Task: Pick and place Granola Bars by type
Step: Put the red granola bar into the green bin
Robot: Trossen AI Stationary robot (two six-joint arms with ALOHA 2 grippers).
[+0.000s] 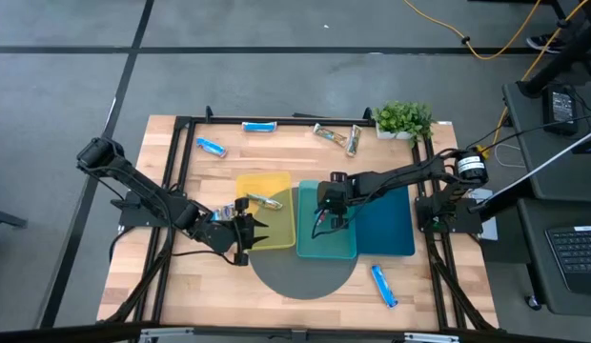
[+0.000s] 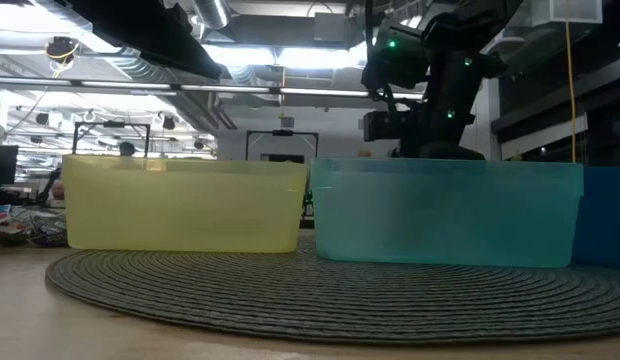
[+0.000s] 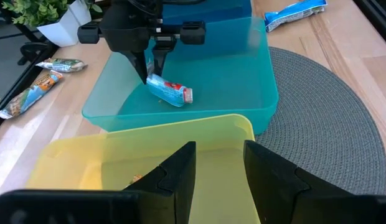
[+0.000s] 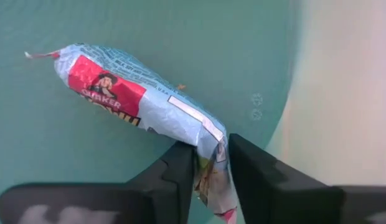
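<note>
My right gripper point(image 1: 324, 217) reaches down into the teal tray point(image 1: 345, 250) and is shut on a light blue granola bar point(image 4: 127, 93) with a red label. The left wrist view shows this gripper point(image 3: 150, 70) with the bar point(image 3: 169, 92) below it. My left gripper point(image 3: 219, 168) is open and hovers at the near left of the yellow tray point(image 1: 280, 238), touching nothing. One tan bar point(image 1: 262, 200) lies inside the yellow tray. More bars lie flat on the table: a blue point(image 1: 211, 147), a blue-and-white point(image 1: 259, 126), two tan point(image 1: 326, 133) point(image 1: 354, 140) and another blue point(image 1: 383, 286). My right gripper pinches the bar's crimped wrapper end point(image 4: 210, 152) between its two fingers, coming from above and pointing down. The rest of the bar stretches away from the fingers, and its far end point(image 3: 187, 95) seems to lie on the teal tray's floor.
The trays sit side by side on a round grey mat point(image 1: 305, 278): yellow, teal, then dark blue point(image 1: 391, 224) on the right. A potted plant point(image 1: 402, 119) stands at the far right corner. Bare wood lies along the near edge.
</note>
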